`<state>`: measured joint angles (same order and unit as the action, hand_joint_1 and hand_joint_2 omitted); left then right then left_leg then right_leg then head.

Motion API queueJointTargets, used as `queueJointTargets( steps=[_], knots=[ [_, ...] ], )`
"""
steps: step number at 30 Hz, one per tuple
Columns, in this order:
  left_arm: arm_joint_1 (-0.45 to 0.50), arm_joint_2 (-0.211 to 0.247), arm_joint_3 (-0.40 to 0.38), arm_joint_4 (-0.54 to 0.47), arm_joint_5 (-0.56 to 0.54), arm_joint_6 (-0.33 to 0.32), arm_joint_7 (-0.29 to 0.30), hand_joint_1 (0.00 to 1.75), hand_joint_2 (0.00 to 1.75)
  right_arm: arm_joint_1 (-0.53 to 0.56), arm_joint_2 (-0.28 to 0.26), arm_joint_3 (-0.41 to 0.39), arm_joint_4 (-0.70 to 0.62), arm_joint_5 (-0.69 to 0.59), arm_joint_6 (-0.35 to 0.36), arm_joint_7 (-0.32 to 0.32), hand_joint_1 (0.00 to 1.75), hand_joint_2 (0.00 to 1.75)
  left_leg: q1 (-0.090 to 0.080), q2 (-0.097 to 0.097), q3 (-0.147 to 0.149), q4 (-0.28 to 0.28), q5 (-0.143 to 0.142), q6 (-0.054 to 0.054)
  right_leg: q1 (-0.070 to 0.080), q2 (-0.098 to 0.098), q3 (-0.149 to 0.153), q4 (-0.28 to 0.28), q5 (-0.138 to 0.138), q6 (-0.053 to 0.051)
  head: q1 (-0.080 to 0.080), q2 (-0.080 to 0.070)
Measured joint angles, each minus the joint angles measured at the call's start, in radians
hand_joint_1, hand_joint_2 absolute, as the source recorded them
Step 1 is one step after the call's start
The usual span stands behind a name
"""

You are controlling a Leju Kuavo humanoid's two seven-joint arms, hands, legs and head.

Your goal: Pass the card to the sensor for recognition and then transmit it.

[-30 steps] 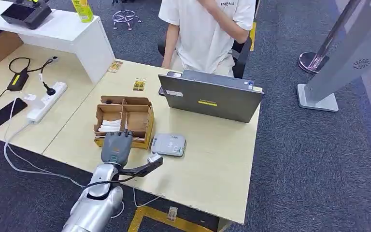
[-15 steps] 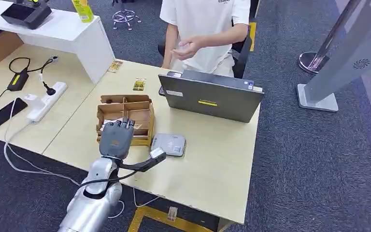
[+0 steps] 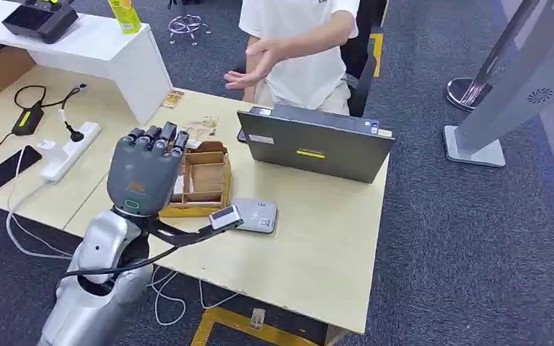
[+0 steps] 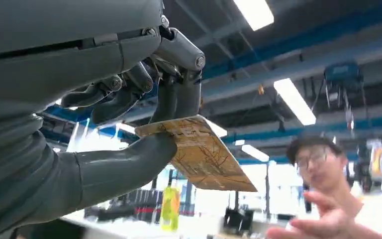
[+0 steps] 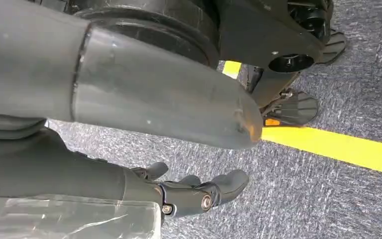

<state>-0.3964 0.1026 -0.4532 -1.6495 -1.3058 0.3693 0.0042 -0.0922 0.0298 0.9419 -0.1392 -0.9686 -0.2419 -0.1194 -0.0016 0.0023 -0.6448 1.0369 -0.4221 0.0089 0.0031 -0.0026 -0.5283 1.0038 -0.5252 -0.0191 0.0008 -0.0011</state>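
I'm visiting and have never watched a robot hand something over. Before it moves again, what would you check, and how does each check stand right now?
1. Card held by the left hand: ok, pinched between thumb and fingers.
2. Card raised off the table: ok.
3. Person's hand out to receive: ok, open above the laptop.
4. Card already read by the sensor: cannot tell.
5. Path over the cardboard box free: ok.
6. Right hand idle: ok, hanging by the floor.
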Motion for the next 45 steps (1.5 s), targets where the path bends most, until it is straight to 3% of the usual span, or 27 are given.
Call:
queueJointTargets(
  steps=[2,4,10,14,18,26,27,45],
  knots=[
    [-0.059,0.017,0.003,0.004,-0.008,-0.009,0.024,1.75,1.75,-0.001,0.000,0.004,0.000,0.017,0.004,0.000,0.00,0.00,0.000,0.000,0.000,0.000,0.000,0.000,0.000,-0.001,0.000,0.000,0.000,0.000,0.000,0.000],
    [-0.159,0.035,0.025,0.085,-0.053,0.010,0.041,1.75,1.75,-0.005,-0.001,0.022,0.000,0.038,0.011,0.003,0.00,0.00,0.000,-0.001,0.000,0.000,0.002,0.001,0.000,-0.002,0.000,0.000,0.001,0.001,0.000,0.000],
    [-0.467,0.077,0.122,0.613,-0.179,0.134,0.065,1.75,1.75,-0.024,-0.002,0.074,0.000,0.064,0.032,0.034,0.00,0.00,0.000,0.003,-0.001,-0.001,0.007,-0.002,0.000,0.003,-0.003,0.004,0.006,-0.001,-0.001,0.000],
    [-0.544,0.087,0.153,0.825,-0.187,0.156,0.069,1.75,1.75,-0.024,-0.003,0.091,0.000,0.062,0.037,0.038,0.00,0.00,0.000,0.002,-0.001,-0.001,0.007,-0.002,0.000,0.003,-0.003,0.004,0.006,-0.001,-0.001,0.000],
    [-0.556,0.088,0.161,0.917,-0.192,0.159,0.072,1.75,1.75,-0.023,-0.004,0.100,0.000,0.061,0.037,0.035,0.00,0.00,0.000,0.002,-0.003,-0.001,0.007,-0.002,0.000,0.002,-0.005,0.004,0.006,-0.001,-0.001,0.000],
    [-0.557,0.088,0.163,0.969,-0.194,0.156,0.078,1.75,1.75,-0.023,-0.006,0.101,0.001,0.060,0.037,0.031,0.00,0.00,0.000,0.002,-0.004,0.000,0.007,-0.002,0.000,0.002,-0.006,0.004,0.007,-0.001,0.000,0.000],
    [-0.557,0.089,0.164,0.972,-0.192,0.156,0.078,0.00,1.75,-0.023,-0.006,0.101,0.001,0.060,0.037,0.030,0.00,0.00,0.000,0.002,-0.004,0.000,0.007,-0.002,0.000,0.002,-0.006,0.004,0.007,-0.001,0.000,0.000],
    [-0.549,0.103,0.192,0.994,-0.166,0.159,0.061,0.00,1.75,-0.023,-0.012,0.104,0.004,0.046,0.038,0.029,0.00,0.00,0.000,0.001,-0.004,0.000,0.007,-0.002,0.000,0.002,-0.006,0.004,0.007,-0.001,0.000,0.000]
  ],
)
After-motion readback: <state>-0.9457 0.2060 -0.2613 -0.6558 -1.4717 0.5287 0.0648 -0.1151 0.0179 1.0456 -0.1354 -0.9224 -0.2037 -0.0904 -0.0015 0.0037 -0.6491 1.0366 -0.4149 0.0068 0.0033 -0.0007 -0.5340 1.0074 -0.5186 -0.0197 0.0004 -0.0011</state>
